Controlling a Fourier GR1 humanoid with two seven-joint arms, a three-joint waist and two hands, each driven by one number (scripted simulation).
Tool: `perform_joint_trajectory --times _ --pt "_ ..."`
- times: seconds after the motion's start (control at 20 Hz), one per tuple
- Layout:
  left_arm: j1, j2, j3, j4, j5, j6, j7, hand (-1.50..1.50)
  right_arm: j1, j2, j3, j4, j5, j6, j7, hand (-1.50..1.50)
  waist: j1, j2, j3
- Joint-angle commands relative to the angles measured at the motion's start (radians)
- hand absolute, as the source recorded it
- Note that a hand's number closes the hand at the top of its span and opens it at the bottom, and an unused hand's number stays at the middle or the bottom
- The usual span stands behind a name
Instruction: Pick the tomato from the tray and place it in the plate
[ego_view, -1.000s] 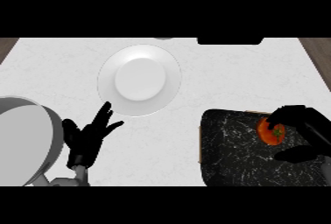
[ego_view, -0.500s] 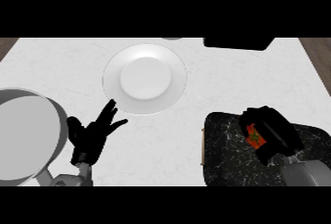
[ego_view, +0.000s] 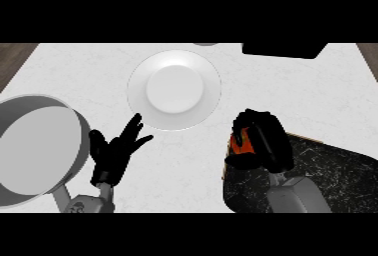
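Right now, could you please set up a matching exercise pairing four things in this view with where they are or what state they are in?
Things:
1. tomato
2. plate
3. left hand
4. tray

Places or states:
A. open, fingers up, beside the pan
B. white, nothing on it, at the counter's middle
C. dark, at the lower right
D. enclosed by the right hand

Pairs: 1-D, 2-B, 3-A, 4-C

A single head view looks steeply down, fairly close, onto the counter (ego_view: 88, 80) top.
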Motion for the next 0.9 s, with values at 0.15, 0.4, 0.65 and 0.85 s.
perform_joint_trajectory --times 0.15,0.4,0.65,0.85 --pt "0.002 0.019 -0.001 0.033 -0.015 -0.001 0.011 0.00 -0.060 0.058 0.101 -0.043 -0.020 -0.243 0.356 1.50 0.034 0.010 0.018" --pt "-0.006 0.015 -0.010 0.048 -0.021 0.003 0.005 0.00 -0.127 0.059 0.175 -0.037 0.003 -0.444 0.609 1.50 0.046 0.015 0.016" --pt "-0.017 0.036 -0.003 0.054 -0.028 0.002 0.003 0.00 -0.227 0.060 0.245 0.056 0.109 -0.638 0.818 1.50 0.049 0.021 0.015" --pt "-0.040 0.042 0.014 0.064 -0.017 0.005 0.020 0.00 -0.357 0.060 0.246 0.171 0.231 -0.693 0.980 1.50 0.027 0.023 0.014"
